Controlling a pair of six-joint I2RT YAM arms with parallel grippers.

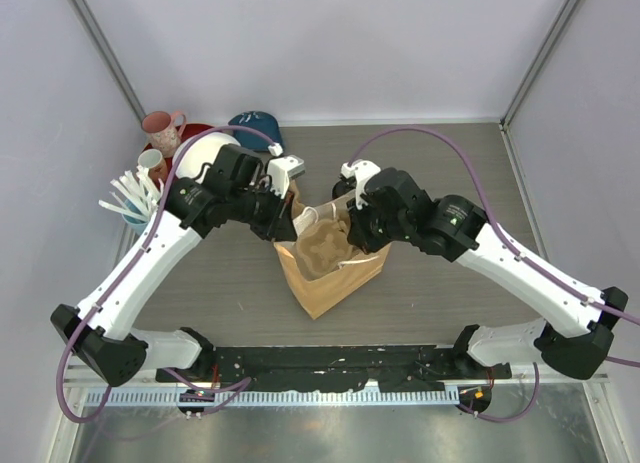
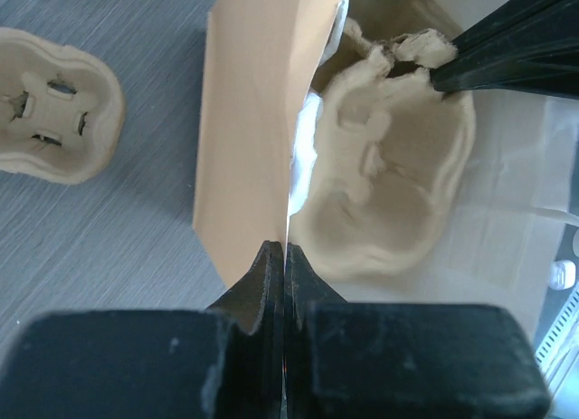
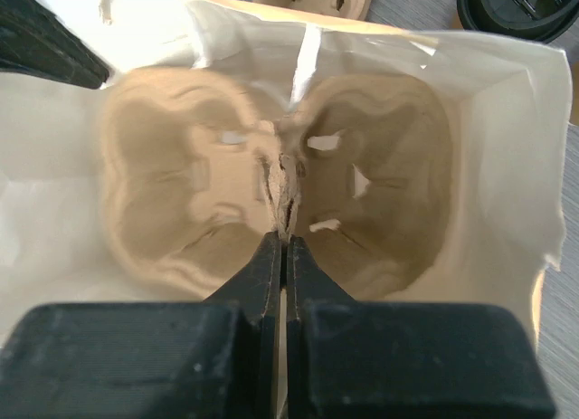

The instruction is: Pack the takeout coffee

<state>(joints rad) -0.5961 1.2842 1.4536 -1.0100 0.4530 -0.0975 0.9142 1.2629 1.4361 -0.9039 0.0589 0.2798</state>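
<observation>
Only one takeout coffee cup (image 3: 517, 6) shows, and it stands on the table (image 1: 450, 183) outside the paper bag (image 1: 330, 278).

Nearest, the left gripper (image 2: 285, 252) is closed on the upper edge of the bag's wall. The right gripper (image 3: 282, 245) is closed on the middle ridge of a pulp cup carrier (image 3: 380, 184) that sits inside the bag. Just past the bag's far edge a second carrier (image 2: 56, 120) lies on the table. Near it is the coffee, a round black plastic lid with moulded rings, cut off by the picture's corner. The lid hides its paper body. In the top view part of the black lid can be made out beside the right gripper. In the far left corner stands a pink mug (image 1: 163, 131).
</observation>
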